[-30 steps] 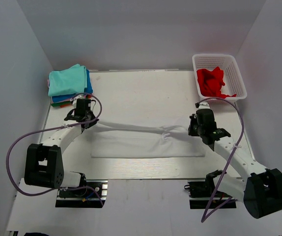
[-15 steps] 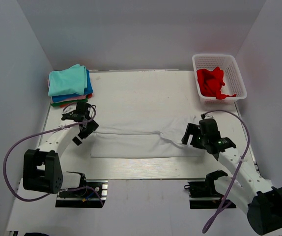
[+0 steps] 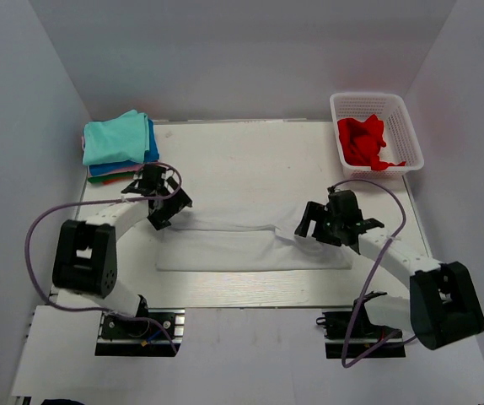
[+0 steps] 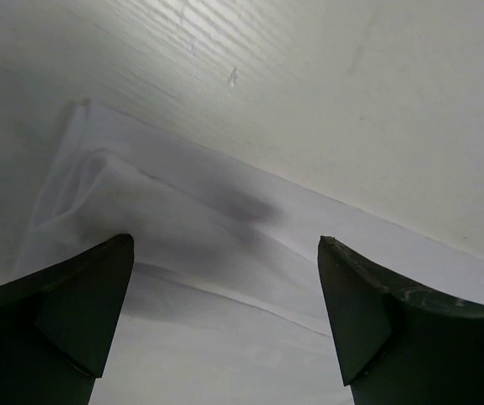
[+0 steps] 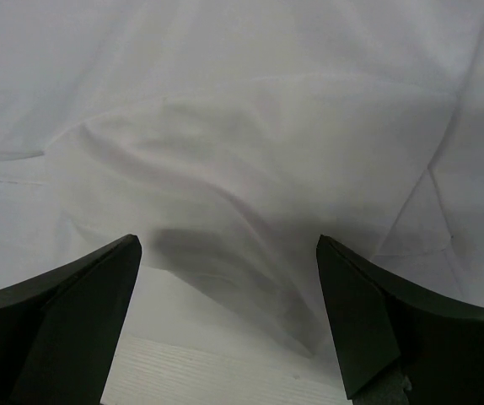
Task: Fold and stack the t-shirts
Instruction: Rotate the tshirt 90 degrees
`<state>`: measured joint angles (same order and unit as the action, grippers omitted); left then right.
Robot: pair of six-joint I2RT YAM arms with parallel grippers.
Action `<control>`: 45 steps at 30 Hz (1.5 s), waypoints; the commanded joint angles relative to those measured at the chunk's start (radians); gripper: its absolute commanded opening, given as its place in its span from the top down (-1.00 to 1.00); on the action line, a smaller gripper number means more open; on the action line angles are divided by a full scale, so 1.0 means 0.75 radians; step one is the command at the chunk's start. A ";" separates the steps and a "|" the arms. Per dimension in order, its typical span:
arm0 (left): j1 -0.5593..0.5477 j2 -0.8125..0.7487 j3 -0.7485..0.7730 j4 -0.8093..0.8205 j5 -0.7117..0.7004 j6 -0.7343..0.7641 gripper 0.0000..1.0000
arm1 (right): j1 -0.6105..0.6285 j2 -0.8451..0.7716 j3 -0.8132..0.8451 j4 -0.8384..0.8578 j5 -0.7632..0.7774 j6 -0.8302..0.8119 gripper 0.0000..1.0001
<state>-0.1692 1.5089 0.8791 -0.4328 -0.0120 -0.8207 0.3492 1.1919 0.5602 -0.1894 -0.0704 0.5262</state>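
The white t-shirt [image 3: 250,246] lies on the table as a long folded band with a raised crease along its far edge. My left gripper [image 3: 169,212] is open just above the shirt's left end [image 4: 225,253], nothing between its fingers [image 4: 65,321]. My right gripper [image 3: 308,221] is open over the rumpled right end [image 5: 267,126], also holding nothing. A red t-shirt [image 3: 363,141] lies bunched in the white lattice basket [image 3: 411,135]. Folded t-shirts [image 3: 117,142] are stacked at the back left, teal on top, with blue and others underneath.
The basket stands at the table's back right corner, the stack at the back left corner. Bare white table [image 3: 242,160] runs behind the shirt, and a strip of it [image 3: 250,287] lies in front. Grey walls close in the sides and back.
Both grippers were shut on the shirt's stretched far edge. They have opened and let go, and the cloth has dropped onto the table. Both grippers now point inward over the shirt's ends.
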 commanded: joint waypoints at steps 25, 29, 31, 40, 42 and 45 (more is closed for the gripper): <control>-0.472 -0.102 -0.555 0.047 0.351 -0.114 -1.00 | 0.007 1.241 1.063 0.009 -0.206 -0.143 -0.76; -0.657 -0.028 -0.471 0.062 0.325 -0.174 -1.00 | 0.044 1.470 1.448 -0.095 -0.237 -0.227 -0.79; -0.711 -0.016 -0.456 0.015 0.309 -0.190 -1.00 | 0.052 1.564 1.637 -0.223 -0.236 -0.262 -0.79; -0.967 -0.297 -0.283 -0.462 0.184 -0.329 -1.00 | 0.082 1.667 2.008 -0.351 -0.129 -0.421 -0.79; -0.987 -0.359 -0.152 -0.490 0.159 -0.248 -1.00 | 0.097 1.626 1.998 -0.310 -0.174 -0.474 -0.79; -1.018 -0.394 0.014 -0.491 0.126 -0.109 -1.00 | 0.119 1.534 1.971 -0.261 -0.190 -0.532 -0.79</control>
<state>-0.9195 1.2705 0.7582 -0.7425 0.1417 -1.0012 0.4217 2.4332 2.0457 -0.3668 -0.1905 0.2039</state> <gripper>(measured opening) 0.997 0.896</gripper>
